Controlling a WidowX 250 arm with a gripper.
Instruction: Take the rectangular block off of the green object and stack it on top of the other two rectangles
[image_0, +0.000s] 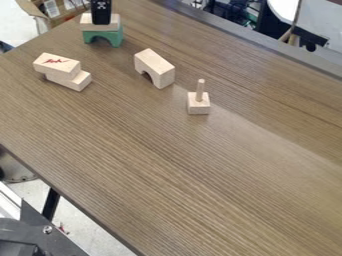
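Observation:
At the top left, the black gripper (101, 18) stands upright against the pale rectangular block (113, 26), covering the middle of it. That block lies flat on the green arch-shaped object (115, 37). Whether the gripper holds the block cannot be told. Lower left of there, two more rectangular blocks are stacked askew: the upper block (56, 63), with a red mark on top, rests on the lower block (75, 82), which sticks out toward the right.
A natural wood arch block (159, 67) lies right of the stacked pair. Farther right stands a small square base with an upright peg (199, 103). The wooden table (180, 170) has its left edge running diagonally, with a cardboard box (59, 14) beyond it at the top left.

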